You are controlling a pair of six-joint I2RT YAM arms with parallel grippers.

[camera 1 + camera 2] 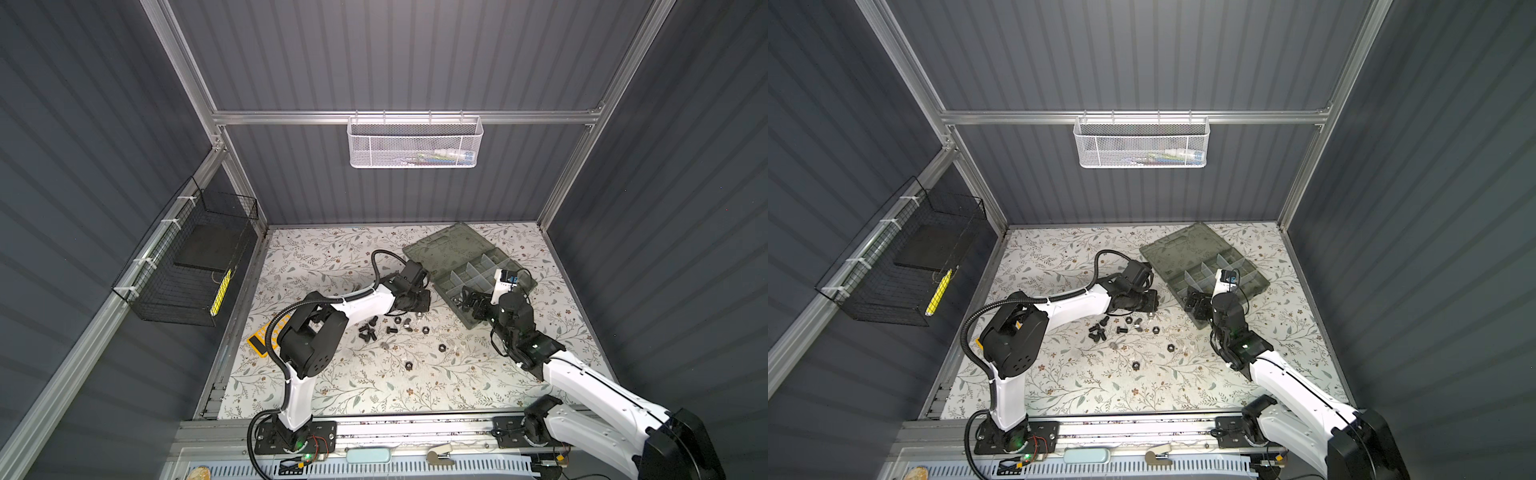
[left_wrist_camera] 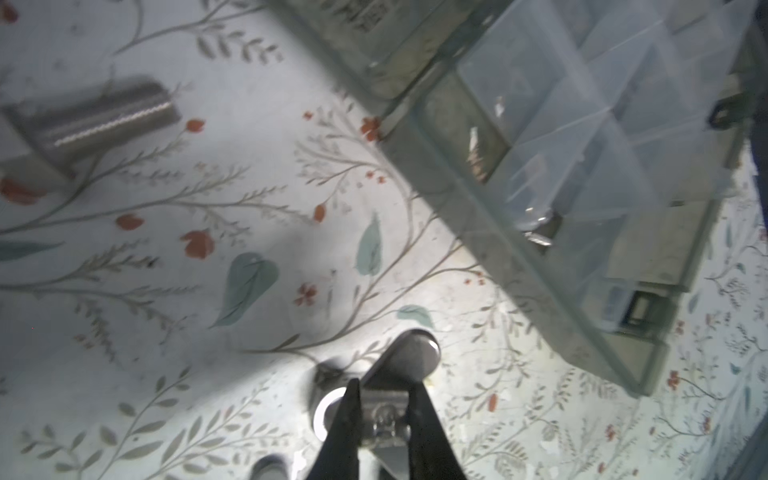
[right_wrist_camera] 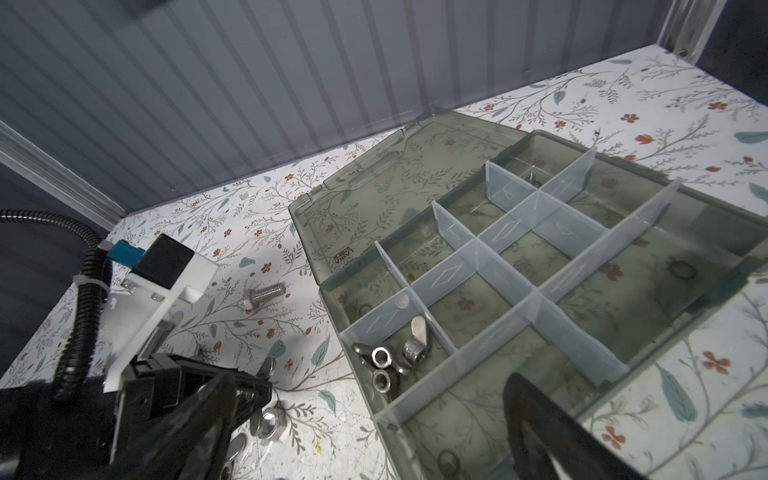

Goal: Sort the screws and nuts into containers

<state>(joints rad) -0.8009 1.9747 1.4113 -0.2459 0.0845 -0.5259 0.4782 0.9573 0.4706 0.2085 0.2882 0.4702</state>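
In the left wrist view my left gripper (image 2: 384,409) is shut on a silver wing nut (image 2: 415,353), low over the floral tabletop. A silver ring nut (image 2: 326,409) lies right beside it. Both top views place the left gripper (image 1: 419,301) (image 1: 1150,301) just left of the organizer case (image 1: 449,245) (image 1: 1183,245). My right gripper (image 1: 471,301) (image 3: 374,415) hangs open over the case's near-left corner. One compartment (image 3: 365,328) holds silver wing nuts (image 3: 382,357). A silver screw (image 3: 264,295) (image 2: 104,116) lies on the table. Black screws (image 1: 368,330) and black nuts (image 1: 442,347) are scattered in front.
The case lid (image 3: 395,183) lies flat open toward the back wall. A white mesh basket (image 1: 415,143) hangs on the back rail and a black wire basket (image 1: 187,266) on the left wall. A yellow calculator (image 1: 259,336) lies under the left arm.
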